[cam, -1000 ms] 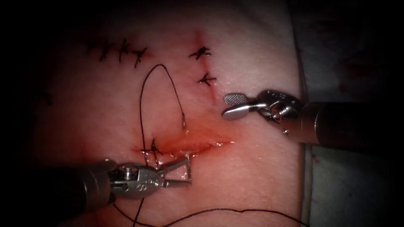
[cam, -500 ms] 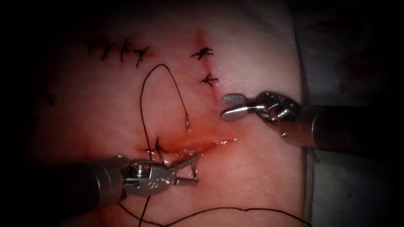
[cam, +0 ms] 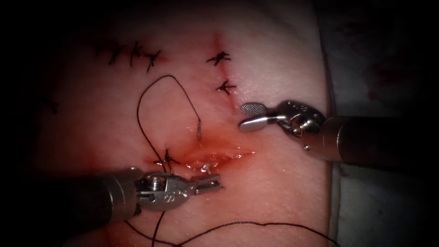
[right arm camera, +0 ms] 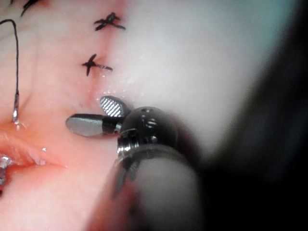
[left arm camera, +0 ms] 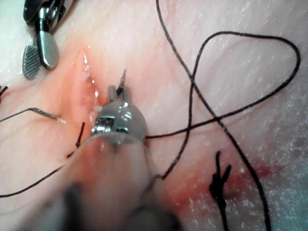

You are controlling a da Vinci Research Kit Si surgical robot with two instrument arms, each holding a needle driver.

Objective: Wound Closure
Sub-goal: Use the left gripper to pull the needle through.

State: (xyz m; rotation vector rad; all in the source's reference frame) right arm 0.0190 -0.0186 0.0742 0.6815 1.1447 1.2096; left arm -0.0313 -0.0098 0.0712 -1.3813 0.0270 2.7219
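Observation:
The cut (cam: 224, 154) lies open and wet with red fluid in the tissue (cam: 274, 196). The needle (cam: 200, 130) is in the tissue across it. Its tail sticks out on the far edge, with the black thread (cam: 157, 81) looping up from it. My left tool (cam: 219, 184) comes in from the left and is shut on the needle's tip end at the near edge; a short point pokes out past the jaws. In the left wrist view the left tool (left arm camera: 119, 90) grips that point, with the needle's tail (left arm camera: 48, 114) beyond. My right tool (cam: 243, 117) hovers open to the right of the cut, holding nothing; the right wrist view shows it (right arm camera: 85, 113) apart.
One tied stitch (cam: 167, 159) closes the cut's left end. Two knots (cam: 225, 86) sit on a closed line above the right tool, and a row of stitches (cam: 132, 55) at the far left. Slack thread (cam: 256, 225) trails along the near side. The tissue's edge (cam: 327, 91) runs behind the right tool.
The left tool's jaws, open around the needle's tip end a second ago, have shut on it and shifted right. The thread loop has widened to the left. The right tool barely moved.

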